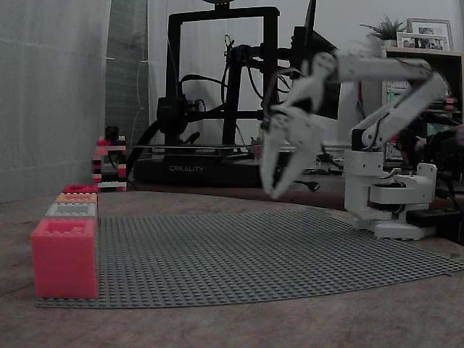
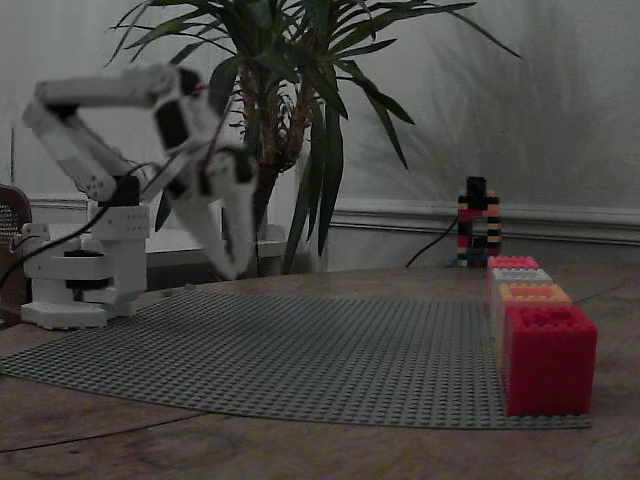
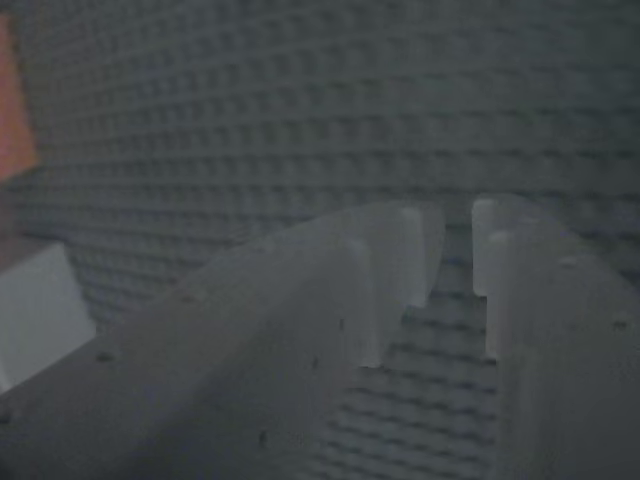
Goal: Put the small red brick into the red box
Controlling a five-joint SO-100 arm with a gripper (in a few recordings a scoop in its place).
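Note:
The red box is the deep crimson one, at the far end of the box row in one fixed view and nearest in the other. The small red brick is out of view. My white gripper hangs blurred above the grey studded baseplate, far from the boxes. In the wrist view the gripper points down at the baseplate. Its jaws are nearly together, with a thin slit and nothing between them.
A coral-pink box, a white box and an orange box line the plate's edge. A striped brick tower stands behind them. A 3D printer and a plant stand beyond the table.

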